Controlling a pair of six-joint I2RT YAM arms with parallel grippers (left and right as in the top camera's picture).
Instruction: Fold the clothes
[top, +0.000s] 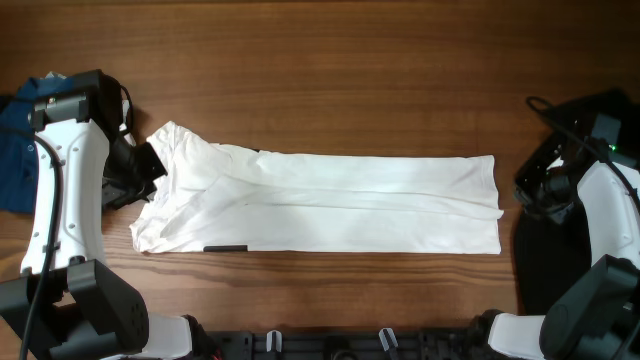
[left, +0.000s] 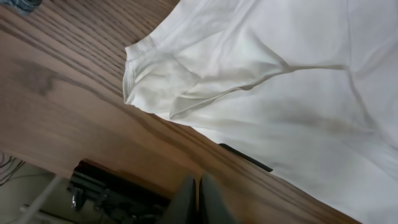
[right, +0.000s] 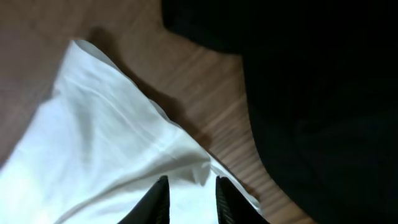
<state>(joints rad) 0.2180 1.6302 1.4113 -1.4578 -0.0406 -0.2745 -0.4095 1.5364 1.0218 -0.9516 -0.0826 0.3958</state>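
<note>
The clothes, a white T-shirt, lie flat as a long strip across the wooden table, with a sleeve bunched at the left end. A small dark tag shows at the near hem. My left gripper hovers at the shirt's left end, its fingers pressed together over bare wood and holding nothing. My right gripper is at the shirt's right edge. In the right wrist view its fingertips stand apart above a raised fold of the white cloth.
A blue cloth lies at the table's far left behind the left arm. A black cloth covers the table at the far right beside the shirt's edge. The table's front edge runs below the shirt, beyond a wide band of bare wood.
</note>
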